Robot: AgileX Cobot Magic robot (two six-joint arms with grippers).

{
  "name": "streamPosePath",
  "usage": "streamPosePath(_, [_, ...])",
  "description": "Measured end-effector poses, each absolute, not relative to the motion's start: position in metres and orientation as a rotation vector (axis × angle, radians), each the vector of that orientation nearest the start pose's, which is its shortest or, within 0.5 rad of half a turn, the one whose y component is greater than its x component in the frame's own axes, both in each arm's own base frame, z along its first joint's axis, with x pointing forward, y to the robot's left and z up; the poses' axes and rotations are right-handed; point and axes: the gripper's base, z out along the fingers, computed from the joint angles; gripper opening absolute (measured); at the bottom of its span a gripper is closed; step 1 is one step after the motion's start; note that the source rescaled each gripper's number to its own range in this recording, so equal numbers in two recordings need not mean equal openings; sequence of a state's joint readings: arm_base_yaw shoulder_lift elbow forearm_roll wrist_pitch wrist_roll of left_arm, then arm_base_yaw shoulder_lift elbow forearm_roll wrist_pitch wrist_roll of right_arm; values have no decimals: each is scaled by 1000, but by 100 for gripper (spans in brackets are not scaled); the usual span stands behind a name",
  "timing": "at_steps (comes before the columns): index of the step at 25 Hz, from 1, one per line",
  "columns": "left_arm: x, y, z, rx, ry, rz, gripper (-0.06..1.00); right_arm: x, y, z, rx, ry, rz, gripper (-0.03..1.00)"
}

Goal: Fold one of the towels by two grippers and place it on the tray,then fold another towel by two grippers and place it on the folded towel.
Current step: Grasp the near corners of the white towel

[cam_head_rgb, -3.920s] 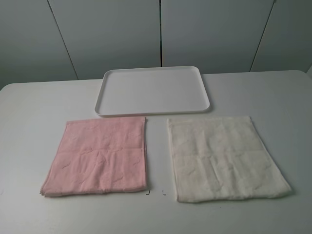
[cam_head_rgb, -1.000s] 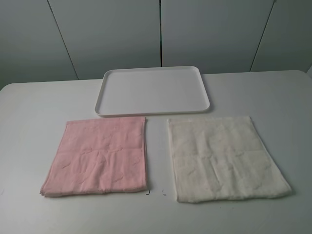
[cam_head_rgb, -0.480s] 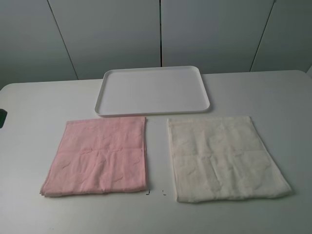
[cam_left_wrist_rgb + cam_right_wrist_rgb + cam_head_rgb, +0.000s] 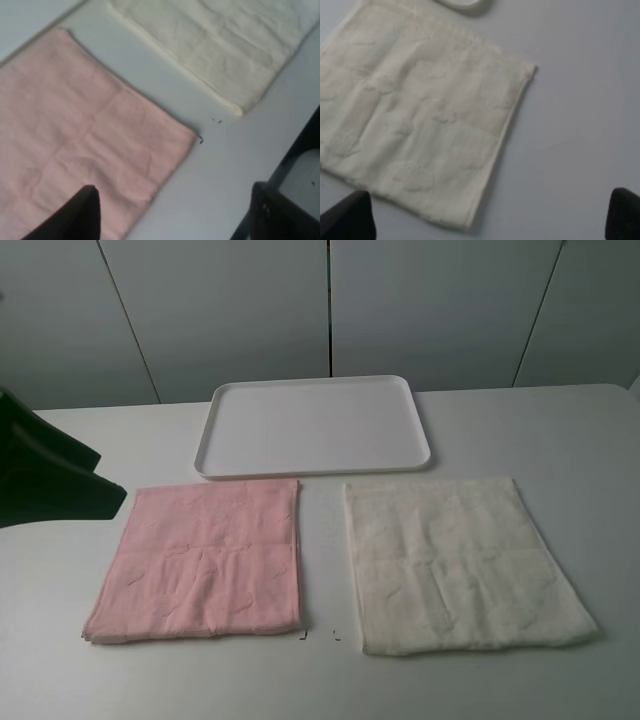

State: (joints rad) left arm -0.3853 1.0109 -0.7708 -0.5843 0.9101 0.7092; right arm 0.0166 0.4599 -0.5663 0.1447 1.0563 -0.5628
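Observation:
The cream towel (image 4: 460, 565) lies flat on the right of the table, and the pink towel (image 4: 200, 560) lies flat on the left. Behind them sits the white tray (image 4: 315, 425) with nothing on it. My left arm (image 4: 50, 480) reaches in from the left edge, just left of the pink towel's far corner. In the left wrist view my left gripper (image 4: 175, 215) hangs open above the pink towel (image 4: 75, 130), with the cream towel (image 4: 220, 45) beyond. My right gripper (image 4: 487, 220) is open above the cream towel (image 4: 420, 120) and holds nothing. The exterior high view does not show it.
Bare white table surrounds the towels. Two small dark marks (image 4: 303, 636) lie between the towels' near corners. A corner of the tray (image 4: 465, 4) shows past the cream towel in the right wrist view. Grey wall panels stand behind the table.
My left arm has come into the exterior high view from the left edge, toward the pink towel. Both towels and the tray have stayed where they were.

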Motion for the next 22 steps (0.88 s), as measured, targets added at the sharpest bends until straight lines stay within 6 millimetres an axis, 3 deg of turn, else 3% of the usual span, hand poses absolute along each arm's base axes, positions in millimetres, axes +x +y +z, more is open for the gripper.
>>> streamPosePath(6, [159,-171,279,1313,2155,-580,95,74,13,281,-786,2347,-89,100])
streamPosePath(12, [160,-251,267,1604,2118,-483,96,79,13,278,-970,2312,-140,100])
streamPosePath(18, [164,-310,226,1866,2132,-281,96,79,11,278,-1006,2312,-175,100])
streamPosePath(22, [166,-332,193,1961,2181,-232,96,79,10,278,-1010,2313,-182,100])
